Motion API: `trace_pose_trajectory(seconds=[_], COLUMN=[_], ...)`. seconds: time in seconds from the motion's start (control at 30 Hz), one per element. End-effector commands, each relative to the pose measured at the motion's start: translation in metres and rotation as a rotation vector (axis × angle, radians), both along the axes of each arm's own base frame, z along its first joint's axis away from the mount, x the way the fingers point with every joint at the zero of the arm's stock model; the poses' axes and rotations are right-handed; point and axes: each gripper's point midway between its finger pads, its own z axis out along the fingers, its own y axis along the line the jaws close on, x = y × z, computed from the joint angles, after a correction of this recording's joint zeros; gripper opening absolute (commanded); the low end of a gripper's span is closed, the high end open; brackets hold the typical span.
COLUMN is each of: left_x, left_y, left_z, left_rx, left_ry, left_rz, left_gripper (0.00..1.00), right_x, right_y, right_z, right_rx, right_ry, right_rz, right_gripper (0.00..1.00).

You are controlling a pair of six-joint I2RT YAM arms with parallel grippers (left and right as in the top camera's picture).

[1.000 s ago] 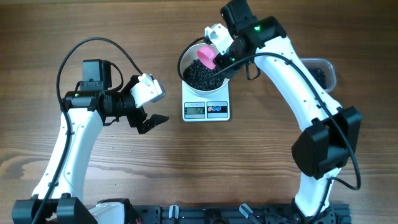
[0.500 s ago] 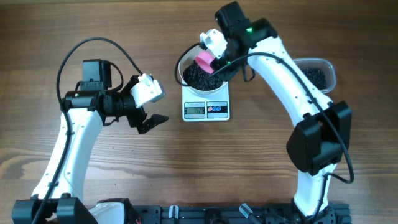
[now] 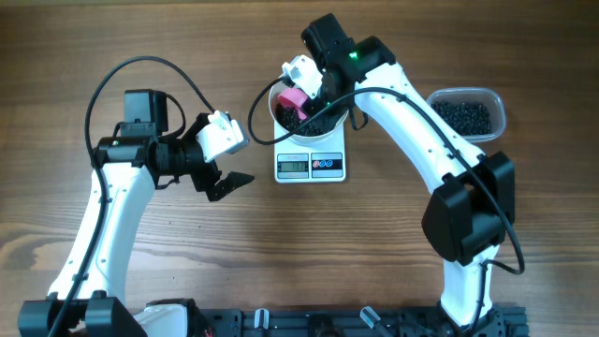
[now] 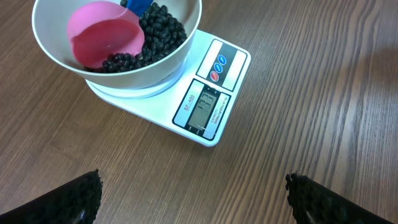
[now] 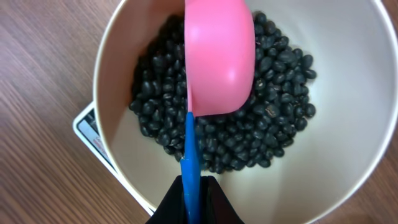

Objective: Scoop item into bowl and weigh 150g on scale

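right tool (image 5: 191,200): closed on the blue handle (image 5: 191,146) of the pink scoop (image 5: 219,59), which is inside the bowl (image 5: 354,124) over the black beans (image 5: 277,134). bowl sits on the scale (image 4: 211,93). left tool (image 3: 217,180): wide open, empty, left of the scale above the bench (image 3: 281,253). clear tub (image 3: 466,114) at right holds more beans.

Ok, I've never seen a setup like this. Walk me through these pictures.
This is a two-armed robot at a wooden table. One picture looks down from above. The other two come from a camera on each wrist. A white bowl of black beans stands on a small scale. A clear tub beside the right arm holds more beans. The right tool is shut on the blue handle of a pink scoop, which sits inside the bowl. The left tool hangs open and empty.
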Motion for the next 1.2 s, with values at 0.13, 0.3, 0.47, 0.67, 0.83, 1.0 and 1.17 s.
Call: trace_pose_trajectory(seconds=[0.13,0.3,0.47,0.67,0.83,1.0,1.17], left_x=[0.001,0.001,0.001,0.001,0.001,0.001,0.001], left_y=[0.000,0.000,0.000,0.000,0.000,0.000,0.000], left_z=[0.001,0.001,0.001,0.001,0.001,0.001,0.001], left_rx=[-0.006,-0.006,-0.006,-0.006,-0.006,-0.006,-0.006], left_ry=[0.003,0.003,0.003,0.003,0.003,0.003,0.003], left_rz=[0.005,0.005,0.005,0.005,0.005,0.005,0.005], left_gripper=[1.00,1.00,1.00,1.00,1.00,1.00,1.00], right_x=[-0.007,0.001,0.010,0.010,0.010,0.000,-0.006], right_y=[0.007,-0.010,-0.017,-0.021,-0.031,-0.030,-0.028], right_z=[-0.012,0.004,0.026,0.054,0.087,0.110,0.123], right_rx=[0.053,0.104,0.182,0.258,0.331,0.454,0.579], right_ry=[0.080,0.100,0.090,0.067,0.028,0.079,0.162], right_rz=[-0.019,-0.088,-0.114,-0.138,-0.175,-0.182,-0.192], right_gripper=[0.04,0.04,0.04,0.04,0.04,0.04,0.04])
